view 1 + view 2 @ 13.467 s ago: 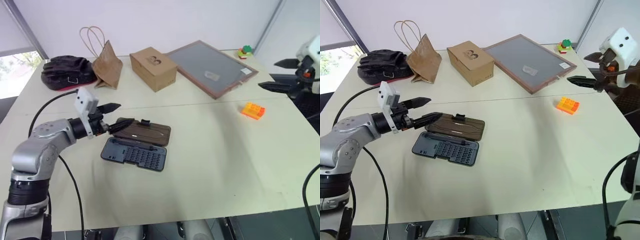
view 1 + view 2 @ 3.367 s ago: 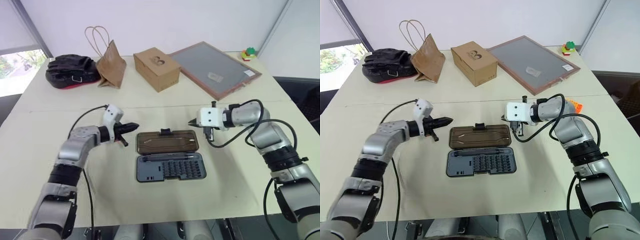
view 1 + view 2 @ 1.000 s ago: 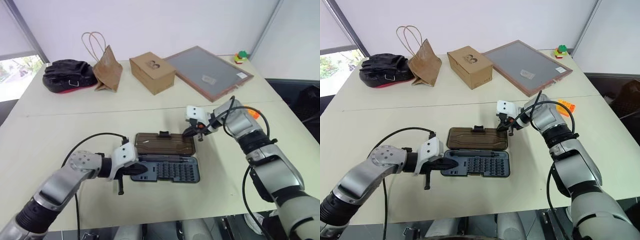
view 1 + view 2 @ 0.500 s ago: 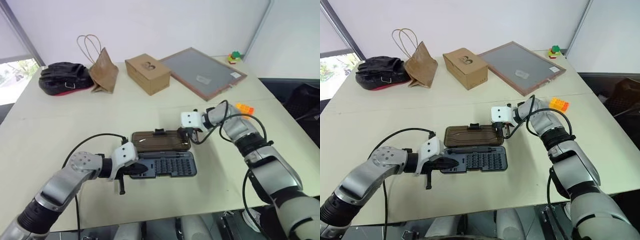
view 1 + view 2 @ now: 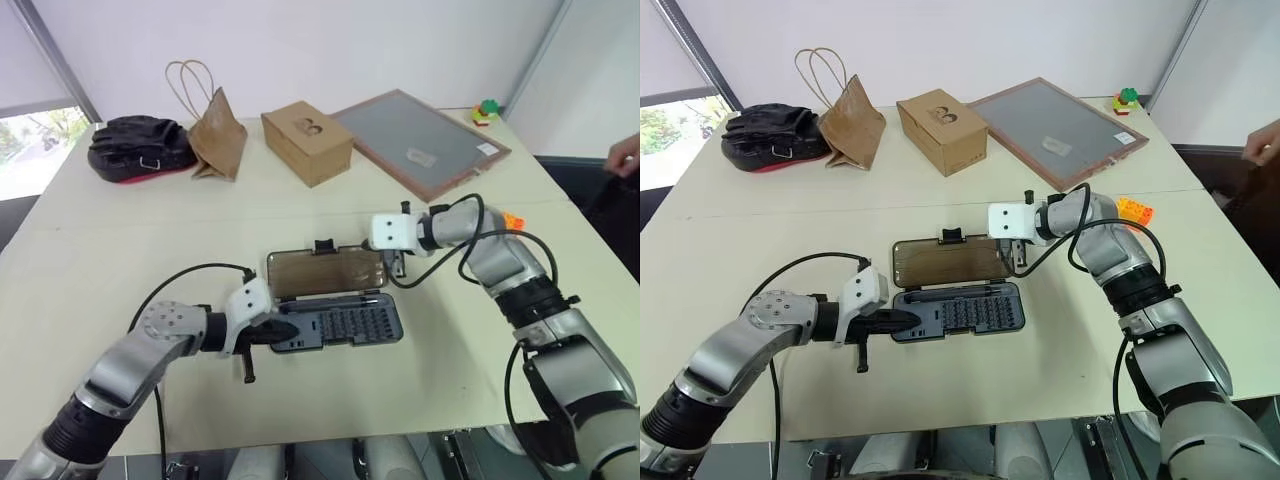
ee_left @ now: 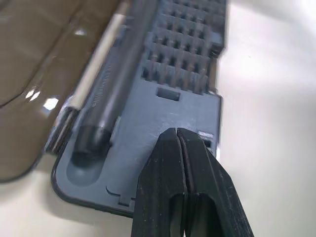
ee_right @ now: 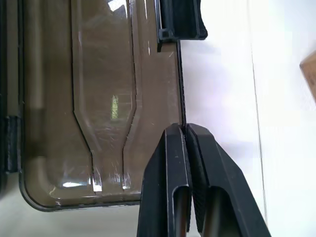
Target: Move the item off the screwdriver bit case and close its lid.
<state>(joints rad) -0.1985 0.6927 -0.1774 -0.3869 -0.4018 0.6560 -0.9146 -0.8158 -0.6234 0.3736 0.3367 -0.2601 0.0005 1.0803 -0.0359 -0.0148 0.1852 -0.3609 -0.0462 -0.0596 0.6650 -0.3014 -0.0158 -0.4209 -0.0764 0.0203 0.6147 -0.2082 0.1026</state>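
The screwdriver bit case [image 5: 340, 328] lies open in the middle of the table, its dark base showing rows of bits. The brown lid [image 5: 325, 272] is hinged behind the base and tilts up a little off the table. My right gripper [image 7: 185, 129] is shut on the lid's far long edge near its right corner, along from the black latch [image 7: 180, 19]. The shut tips of my left gripper [image 6: 177, 132] rest on the base's left end. The item, an orange brick [image 5: 1134, 210], lies on the table to the right, off the case, behind my right arm.
At the back stand a black bag [image 5: 140, 148], a paper bag [image 5: 218, 135], a cardboard box [image 5: 308, 142] and a framed board [image 5: 420, 140]. A small green-red toy [image 5: 487, 108] sits at the far right corner. A person's hand [image 5: 625, 155] shows at the right edge.
My right gripper has rolled at the lid's far edge, and the lid has tipped up slightly. The left gripper stays on the base. A person's hand has appeared at the right edge.
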